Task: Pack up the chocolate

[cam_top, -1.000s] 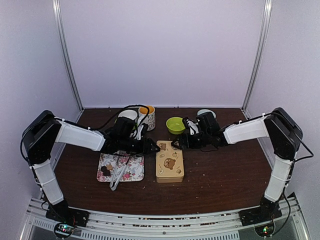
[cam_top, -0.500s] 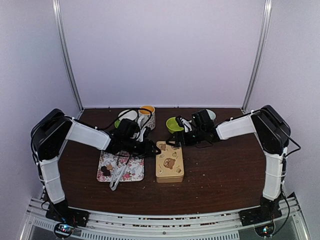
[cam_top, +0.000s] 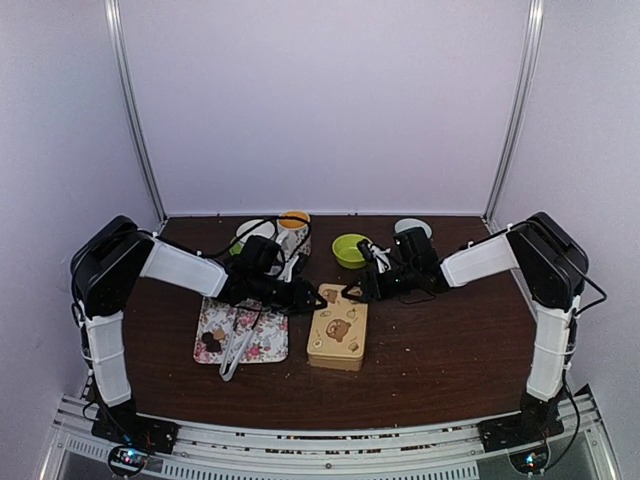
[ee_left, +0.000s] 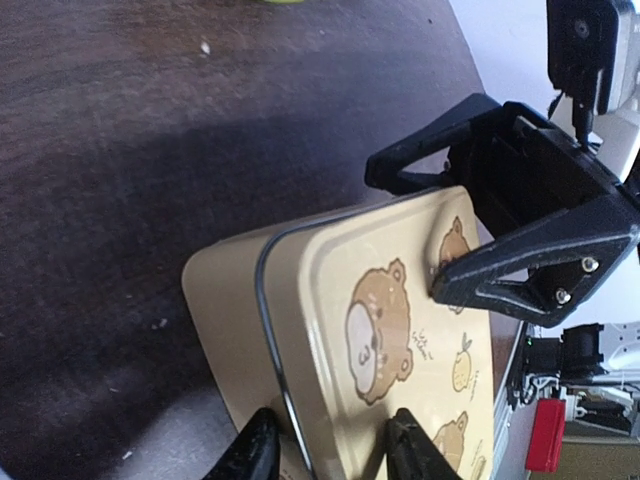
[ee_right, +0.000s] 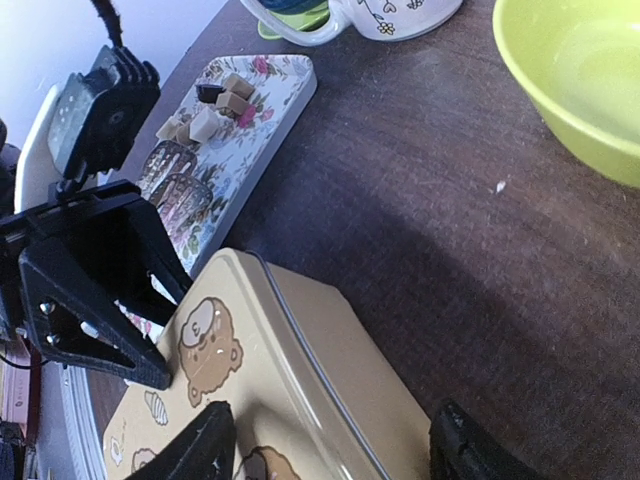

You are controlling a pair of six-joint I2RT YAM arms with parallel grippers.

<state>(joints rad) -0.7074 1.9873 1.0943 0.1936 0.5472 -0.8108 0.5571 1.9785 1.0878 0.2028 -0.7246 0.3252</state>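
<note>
Small brown chocolate lumps were located on the flowered tray; judged light, smearable, best pinched gently across flat sides. The left gripper and right gripper were set astride the tan bear-print tin; clamping could not be determined.

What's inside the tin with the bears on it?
Its lid with the bear prints is on and covers the inside, so nothing in there can be seen. The chocolate in view lies outside, on the flowery tray.

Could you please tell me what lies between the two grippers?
The far end of the bear-print tin, flanked by the left gripper and right gripper; the top view shows it.
</note>
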